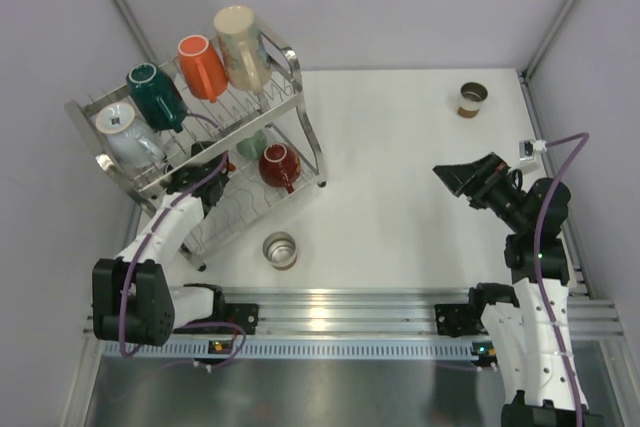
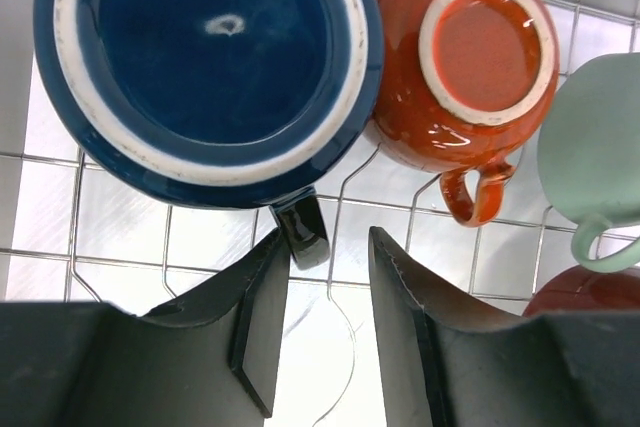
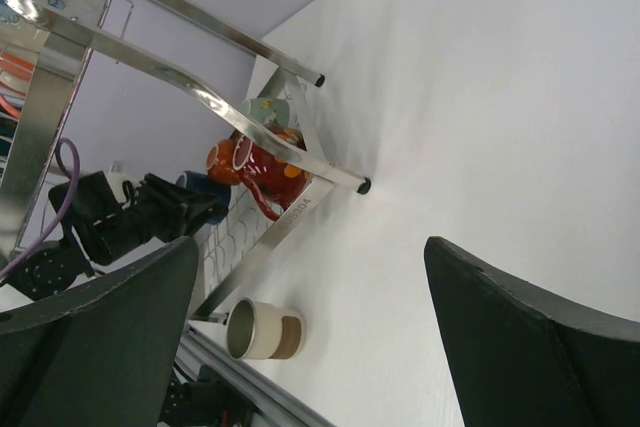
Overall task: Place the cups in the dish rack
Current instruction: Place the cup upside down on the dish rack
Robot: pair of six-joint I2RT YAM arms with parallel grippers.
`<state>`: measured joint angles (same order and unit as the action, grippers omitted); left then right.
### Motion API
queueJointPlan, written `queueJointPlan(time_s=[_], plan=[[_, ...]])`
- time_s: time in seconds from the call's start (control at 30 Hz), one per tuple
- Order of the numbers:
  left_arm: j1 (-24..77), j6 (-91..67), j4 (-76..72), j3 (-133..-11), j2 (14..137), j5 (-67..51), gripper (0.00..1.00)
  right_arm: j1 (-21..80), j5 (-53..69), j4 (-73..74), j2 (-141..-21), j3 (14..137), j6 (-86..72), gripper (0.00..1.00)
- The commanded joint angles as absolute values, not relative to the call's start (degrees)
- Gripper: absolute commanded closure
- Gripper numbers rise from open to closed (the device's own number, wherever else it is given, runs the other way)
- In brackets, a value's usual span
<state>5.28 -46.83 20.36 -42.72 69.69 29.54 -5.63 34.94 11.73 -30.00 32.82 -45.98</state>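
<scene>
Reaching into the lower tier of the dish rack [image 1: 290,97], left hand [image 2: 328,247] part open, gripping nothing.
The left wrist view shows the upturned navy cup [image 2: 210,57] with its handle at the fingertips, and the red cup [image 2: 470,77] and mint cup [image 2: 600,147] beside it. The overhead view adds the upper-tier cups [image 1: 204,67], two loose cups [image 1: 280,250] on the tabletop [image 1: 400,197], and the right hand [image 1: 452,175] raised, wide open and empty.

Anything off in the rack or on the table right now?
Nothing spilled or broken. On the dish rack's upper tier the teal cup, orange cup and tall beige cup lean tilted, not upright. Two sit unloaded on the table: a pale cup by the rack's near corner, a brown cup far right.
</scene>
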Motion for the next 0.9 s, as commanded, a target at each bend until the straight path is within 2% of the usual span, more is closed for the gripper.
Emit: queueJointPlan(time_s=[0.0,0.43,0.87], plan=[[4.92,-47.72,18.37,-42.01,68.82,29.79,0.57,-5.27,34.45,10.9,-29.71,36.12,-44.74,0.04],[4.92,-49.92,18.37,-38.94,66.19,24.53,0.57,-5.27,34.45,11.95,-28.56,36.21,-44.74,0.04],[4.92,-53.09,18.37,-36.47,62.59,9.76,0.58,-5.27,34.45,13.1,-27.51,36.21,-44.47,0.04]])
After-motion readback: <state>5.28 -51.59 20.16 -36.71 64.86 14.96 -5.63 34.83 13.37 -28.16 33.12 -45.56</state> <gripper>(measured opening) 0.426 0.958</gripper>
